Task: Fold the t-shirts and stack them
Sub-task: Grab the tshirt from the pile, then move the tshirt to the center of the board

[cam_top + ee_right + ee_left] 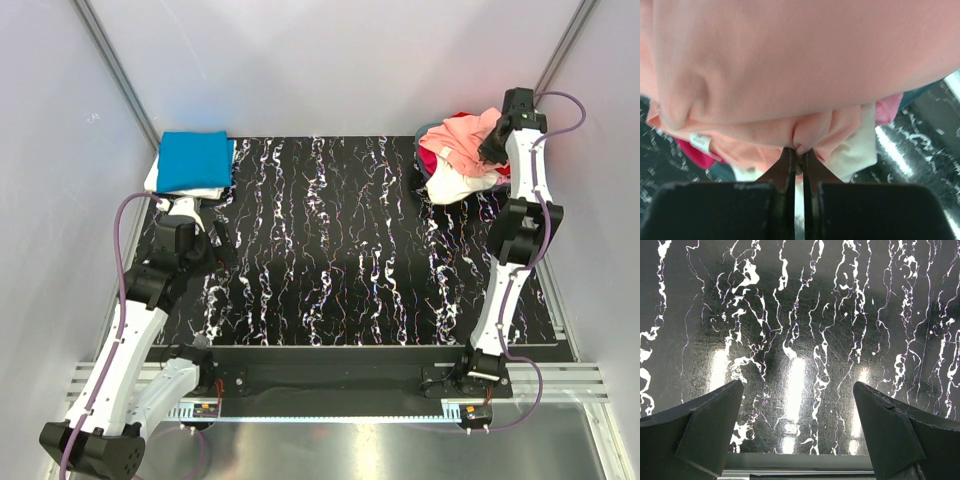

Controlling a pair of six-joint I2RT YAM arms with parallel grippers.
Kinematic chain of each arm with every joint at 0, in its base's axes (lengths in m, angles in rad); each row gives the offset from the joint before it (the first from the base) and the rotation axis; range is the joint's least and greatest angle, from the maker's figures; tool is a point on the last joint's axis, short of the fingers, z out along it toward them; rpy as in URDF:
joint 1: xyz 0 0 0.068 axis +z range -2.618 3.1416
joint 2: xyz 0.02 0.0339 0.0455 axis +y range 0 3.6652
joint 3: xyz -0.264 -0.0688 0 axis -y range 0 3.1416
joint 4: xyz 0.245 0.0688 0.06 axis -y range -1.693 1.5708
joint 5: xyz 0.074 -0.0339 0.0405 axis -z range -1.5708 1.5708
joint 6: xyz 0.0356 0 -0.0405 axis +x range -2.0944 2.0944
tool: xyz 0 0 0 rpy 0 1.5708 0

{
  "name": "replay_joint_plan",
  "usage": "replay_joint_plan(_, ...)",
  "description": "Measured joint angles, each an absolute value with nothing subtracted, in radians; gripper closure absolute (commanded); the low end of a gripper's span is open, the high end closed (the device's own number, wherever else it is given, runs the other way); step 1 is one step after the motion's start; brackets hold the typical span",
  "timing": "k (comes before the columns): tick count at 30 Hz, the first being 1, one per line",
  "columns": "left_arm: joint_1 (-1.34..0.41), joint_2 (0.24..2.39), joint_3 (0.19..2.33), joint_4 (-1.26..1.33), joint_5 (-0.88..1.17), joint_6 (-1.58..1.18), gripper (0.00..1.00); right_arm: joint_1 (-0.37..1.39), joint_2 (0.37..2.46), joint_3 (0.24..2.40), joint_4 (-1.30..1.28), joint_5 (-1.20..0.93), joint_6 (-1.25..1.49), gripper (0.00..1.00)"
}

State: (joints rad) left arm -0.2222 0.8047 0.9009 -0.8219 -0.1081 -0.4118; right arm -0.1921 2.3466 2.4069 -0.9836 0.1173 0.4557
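We see the right gripper (801, 152) pinched shut on a fold of the salmon-pink t-shirt (790, 65); that shirt tops the crumpled pile (452, 180) at the far right corner of the table (330, 260); left gripper (797, 387) hangs wide open over the marbled tabletop, holding nothing; folded blue t-shirt (193, 160) lies at the far left corner.

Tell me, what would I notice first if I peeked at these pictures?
First, the far right corner: a salmon-pink t-shirt lies on top of other crumpled t-shirts, with the right gripper pinched shut on a fold of it. Next, the neatly folded blue t-shirt in the far left corner, vivid against the black table with white veins. The left gripper hangs open above the table.
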Motion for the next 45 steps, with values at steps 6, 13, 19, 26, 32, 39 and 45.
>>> replay_joint_plan(6, -0.222, 0.798, 0.901, -0.822, -0.115, -0.412, 0.01, -0.167, 2.19, 2.238, -0.923, -0.163, 0.548, 1.0)
replay_joint_plan(13, -0.222, 0.773, 0.901, -0.823, -0.147, -0.419, 0.01, 0.213, 2.059, 2.469, -0.828, -0.516, 0.657, 1.0)
replay_joint_plan(19, -0.222, 0.752, 0.901, -0.829, -0.173, -0.423, 0.01, 0.194, 1.726, 2.348, -0.812, -0.475, 0.671, 1.0)
replay_joint_plan(26, -0.222, 0.746, 0.901, -0.836, -0.191, -0.427, 0.01, 0.12, 1.329, 1.591, -0.636, -0.366, 0.683, 0.69)
replay_joint_plan(32, -0.222, 0.748, 0.901, -0.836, -0.197, -0.427, 0.01, 0.128, 1.467, 1.065, -0.585, -0.357, 0.709, 0.05)
replay_joint_plan(39, -0.223, 0.748, 0.901, -0.838, -0.215, -0.44, 0.08, 0.128, 1.421, 1.008, -0.74, -0.199, 0.651, 0.0)
replay_joint_plan(45, -0.318, 0.746, 0.901, -0.847, -0.223, -0.463, 0.1, 0.127, 1.274, 1.09, -0.799, -0.051, 0.625, 0.0)
